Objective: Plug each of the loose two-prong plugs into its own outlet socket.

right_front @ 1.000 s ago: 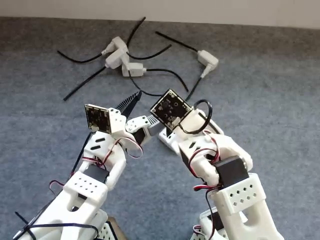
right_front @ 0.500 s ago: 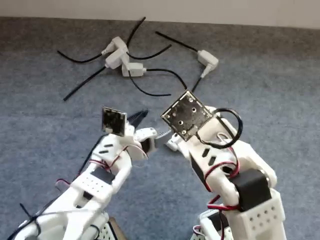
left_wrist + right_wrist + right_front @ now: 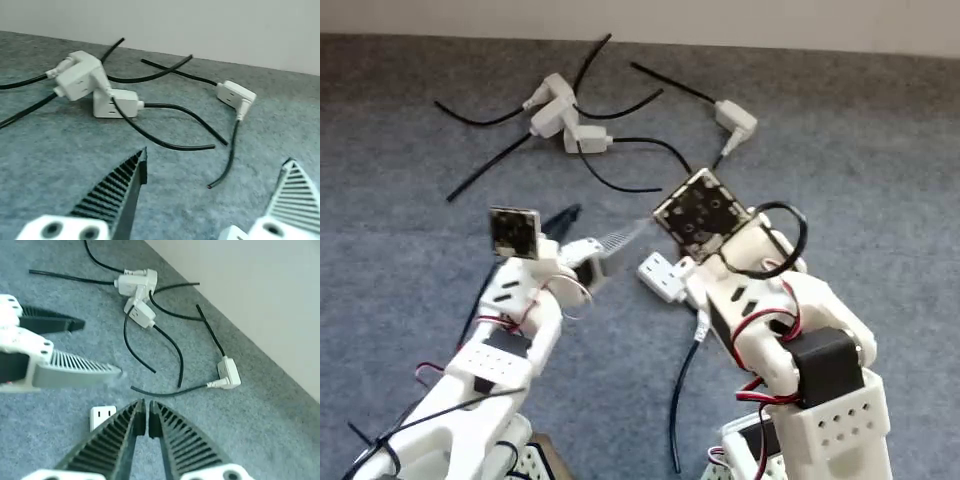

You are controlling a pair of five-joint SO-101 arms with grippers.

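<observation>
Outlet socket (image 3: 102, 417) just beside right jaws pressed together, plug cluster (image 3: 82, 77) well beyond left jaws spread apart

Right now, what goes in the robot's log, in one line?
left gripper: open, empty | right gripper: shut, empty | white plastic socket block: beside right gripper tips | white plastic connector on black cord: lying farther off

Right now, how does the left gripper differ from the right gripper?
The left gripper is wide open, while the right gripper is shut, with barely a slit between its fingers. The left gripper has one black finger and one pale grey finger, whereas both of the right gripper's fingers are dark. Both grippers hold nothing and hang above the grey carpet.
</observation>
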